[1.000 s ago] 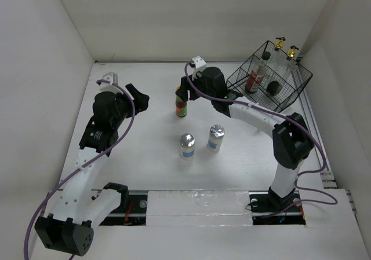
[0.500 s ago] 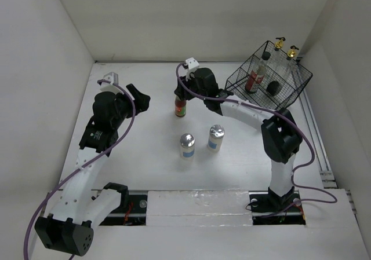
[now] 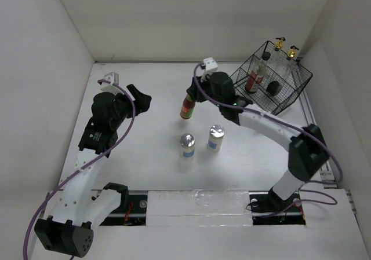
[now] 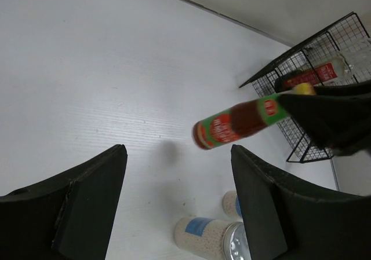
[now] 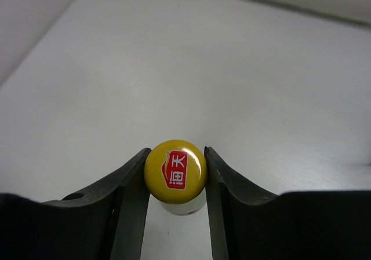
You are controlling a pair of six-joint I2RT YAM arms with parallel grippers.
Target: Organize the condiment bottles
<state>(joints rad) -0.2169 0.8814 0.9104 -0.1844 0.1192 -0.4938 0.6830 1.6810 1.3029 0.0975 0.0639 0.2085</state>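
With the right gripper [image 5: 176, 156] clenched on the yellow cap [image 5: 175, 170] of the sauce bottle [image 4: 235, 123], which hangs tilted beneath it, hold firm, let the bottle settle upright, then clear the rim of the basket [image 3: 290, 98] to the gripper's right before lowering.

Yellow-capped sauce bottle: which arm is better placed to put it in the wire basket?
Right: the right gripper holds the sauce bottle by its cap, near the basket; the left gripper is empty.
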